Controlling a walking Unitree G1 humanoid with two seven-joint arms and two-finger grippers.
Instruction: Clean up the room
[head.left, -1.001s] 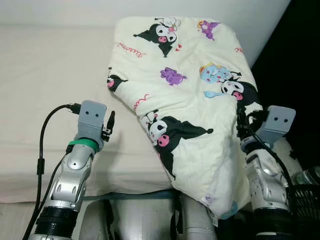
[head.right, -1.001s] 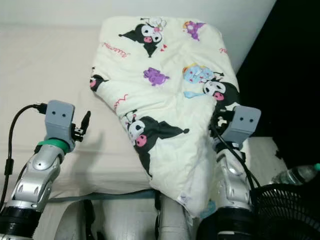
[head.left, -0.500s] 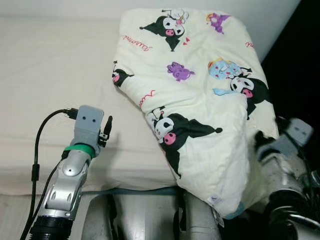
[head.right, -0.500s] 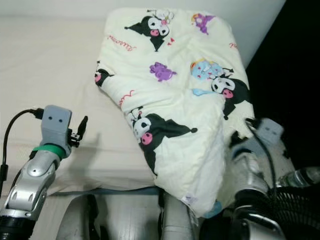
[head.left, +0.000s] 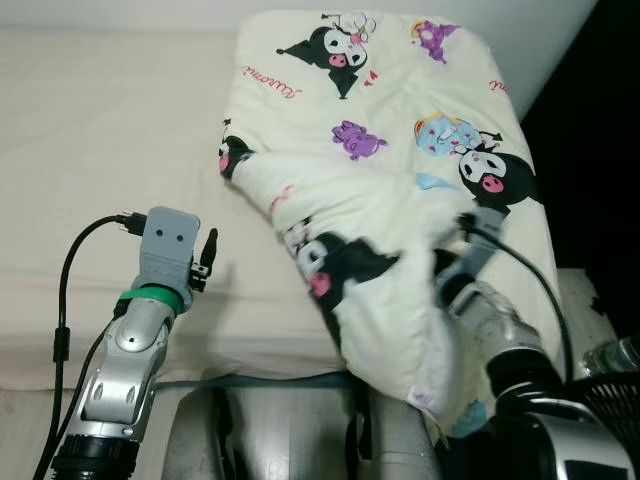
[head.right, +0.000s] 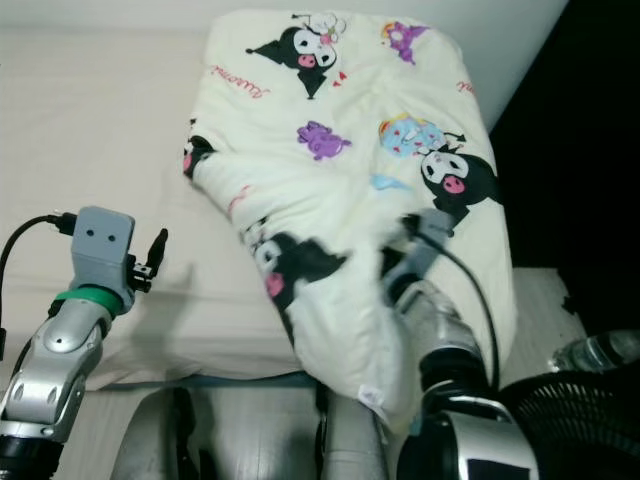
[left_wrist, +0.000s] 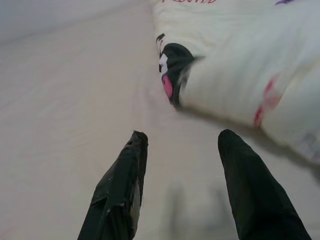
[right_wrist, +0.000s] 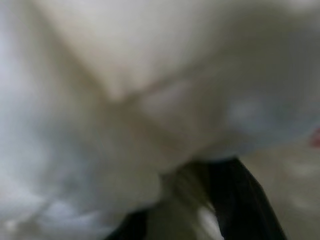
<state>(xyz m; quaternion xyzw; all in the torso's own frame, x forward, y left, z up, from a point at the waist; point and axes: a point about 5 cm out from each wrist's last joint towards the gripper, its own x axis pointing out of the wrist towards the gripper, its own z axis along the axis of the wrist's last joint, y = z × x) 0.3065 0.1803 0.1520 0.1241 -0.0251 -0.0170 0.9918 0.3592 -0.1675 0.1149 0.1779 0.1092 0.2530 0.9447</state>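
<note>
A cream blanket printed with cartoon characters lies across the right part of the bed, its lower end hanging over the front edge. My left gripper hovers open just above the mattress, left of the blanket, with nothing between its fingers. My right arm reaches in from the right and pushes into the blanket's lower part, which bunches around it. The right wrist view is blurred: cream fabric lies close against a black finger, and the fingertips are buried in cloth.
The mattress is bare left of the blanket. A black mesh basket and a plastic bottle stand on the floor at the lower right. Dark space lies beyond the bed's right edge.
My right arm has swung from the blanket's right edge in toward its lower middle, crumpling the fabric there. The left arm has hardly moved.
</note>
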